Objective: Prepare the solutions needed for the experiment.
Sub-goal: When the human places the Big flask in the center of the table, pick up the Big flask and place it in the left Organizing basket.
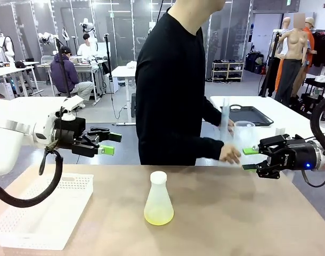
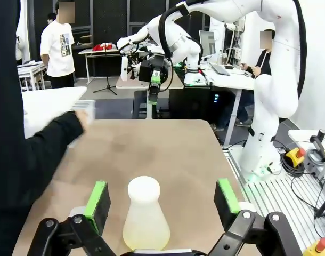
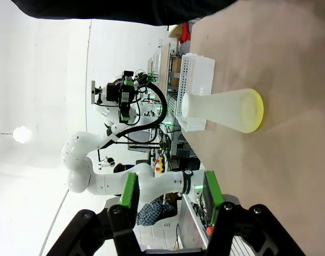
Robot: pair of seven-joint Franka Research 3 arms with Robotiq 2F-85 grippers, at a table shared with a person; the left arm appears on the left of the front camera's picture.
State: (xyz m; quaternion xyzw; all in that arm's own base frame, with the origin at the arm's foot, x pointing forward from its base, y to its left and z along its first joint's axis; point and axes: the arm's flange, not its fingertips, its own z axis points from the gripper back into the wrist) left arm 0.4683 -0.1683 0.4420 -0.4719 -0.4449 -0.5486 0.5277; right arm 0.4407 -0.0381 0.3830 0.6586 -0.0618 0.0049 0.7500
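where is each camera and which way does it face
Front view: fixed between the arms, looking across the table at the person; the left arm and right arm enter from the sides.
Left wrist view: on the left arm's wrist, looking along the table toward the right arm; its own open jaws rise from the bottom.
Right wrist view: on the right arm's wrist, rolled sideways, facing the left arm; own open jaws below.
Shared: all three show the flask holding yellow-green solution.

Your desk point(image 1: 248, 213): brown top, two items.
You see a frosted flask point(image 1: 158, 192) mid-desk holding yellow-green solutions point(image 1: 159, 216), and a white basket point(image 1: 45, 213) at the left end.
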